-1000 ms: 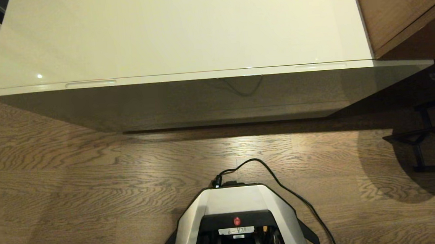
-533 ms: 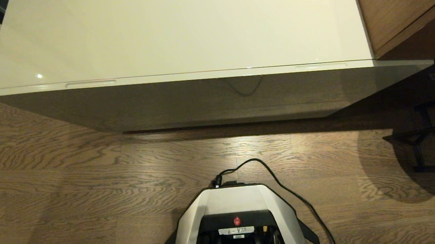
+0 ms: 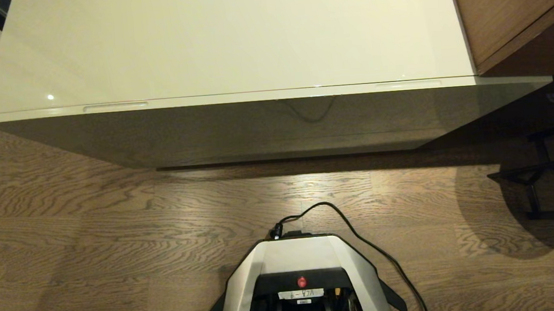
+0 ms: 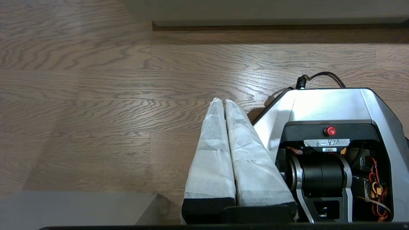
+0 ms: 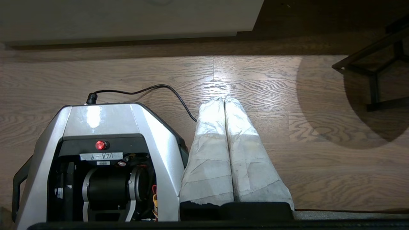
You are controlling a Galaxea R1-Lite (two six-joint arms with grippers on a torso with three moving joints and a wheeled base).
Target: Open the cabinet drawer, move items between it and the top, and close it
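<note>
The low wide cabinet fills the far half of the head view, its glossy cream top (image 3: 229,37) bare. The cabinet drawer (image 3: 265,122) is shut, its beige-grey front flush under the top, with two slim slots (image 3: 115,107) at its upper edge. The items are out of view. Neither arm shows in the head view. In the left wrist view my left gripper (image 4: 222,101) is shut and empty, pointing down at the floor beside the base. My right gripper (image 5: 223,99) hangs the same way on the other side, shut and empty.
My grey base (image 3: 301,280) stands on the wooden floor (image 3: 92,227) a short way from the cabinet, a black cable (image 3: 360,237) trailing to the right. Brown wooden furniture (image 3: 505,8) abuts the cabinet's right end. A black metal frame (image 3: 537,176) stands at right.
</note>
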